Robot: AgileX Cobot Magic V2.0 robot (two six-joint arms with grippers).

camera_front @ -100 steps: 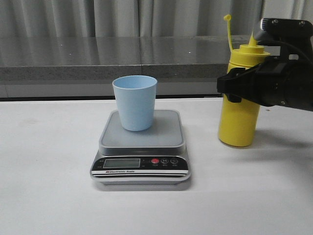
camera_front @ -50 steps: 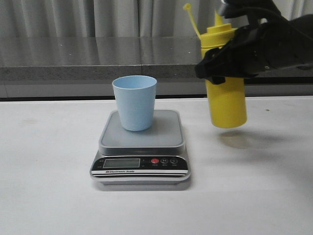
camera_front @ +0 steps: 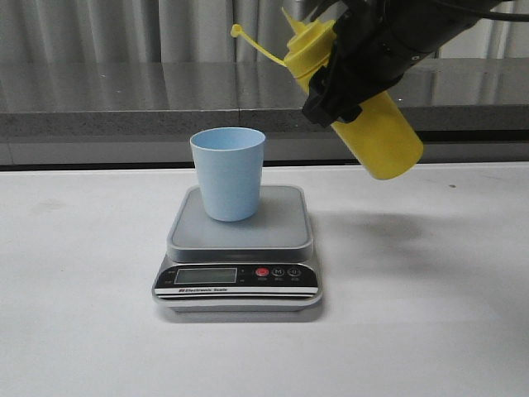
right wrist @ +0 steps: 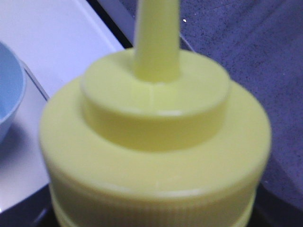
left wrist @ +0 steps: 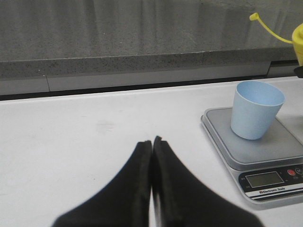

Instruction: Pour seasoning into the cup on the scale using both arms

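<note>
The pale blue cup (camera_front: pixel 228 173) stands upright on the silver-grey scale (camera_front: pixel 239 248). My right gripper (camera_front: pixel 347 78) is shut on the yellow seasoning bottle (camera_front: pixel 376 132) and holds it in the air, up and to the right of the cup, tilted with its nozzle toward the upper left. The cap strap (camera_front: pixel 256 48) sticks out leftward. The bottle's cap and nozzle (right wrist: pixel 156 127) fill the right wrist view, with the cup's rim (right wrist: pixel 9 94) at its edge. My left gripper (left wrist: pixel 152 142) is shut and empty over the bare table, left of the scale (left wrist: pixel 258 151) and cup (left wrist: pixel 255 109).
A grey stone ledge (camera_front: pixel 124 99) runs along the back of the white table (camera_front: pixel 83 331), with curtains behind it. The scale's black front panel (camera_front: pixel 237 281) faces the table's front edge.
My right gripper has lifted the bottle off the table, carried it left toward the cup and tilted it from upright to leaning left. The cup, the scale and my left gripper have not moved.
</note>
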